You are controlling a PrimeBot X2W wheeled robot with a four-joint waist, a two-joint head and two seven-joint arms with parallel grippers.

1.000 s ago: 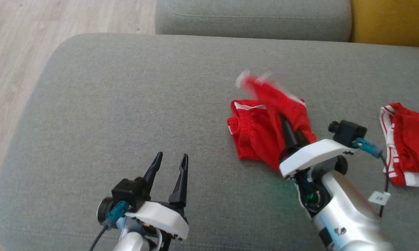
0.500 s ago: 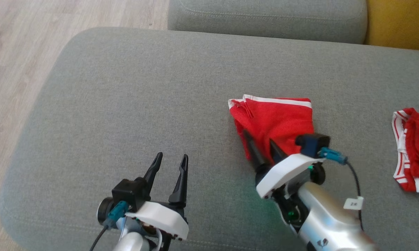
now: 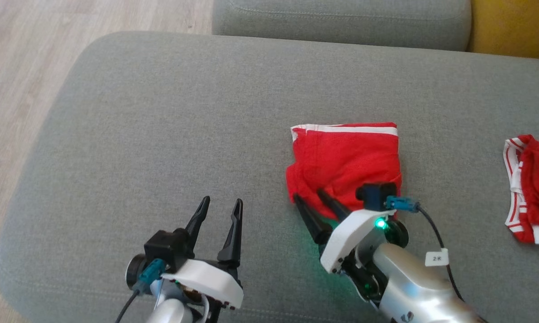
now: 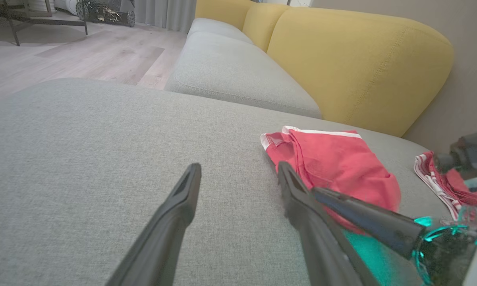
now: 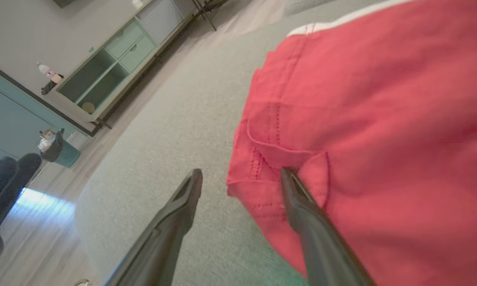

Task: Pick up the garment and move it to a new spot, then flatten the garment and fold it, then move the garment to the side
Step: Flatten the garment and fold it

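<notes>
Red folded garment (image 3: 345, 152) on woven cushion (image 3: 161, 134) — right tool (image 3: 308, 194), left tool (image 3: 222, 200) splayed, empty.

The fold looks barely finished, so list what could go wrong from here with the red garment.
1. The open right gripper has one finger lying over the red garment at its near-left corner; pulling back could snag the flap and undo the fold.
2. That corner looks bunched, so it may spring open.
3. A second red garment lies to the right on the cushion; sliding that way could mix them.
</notes>
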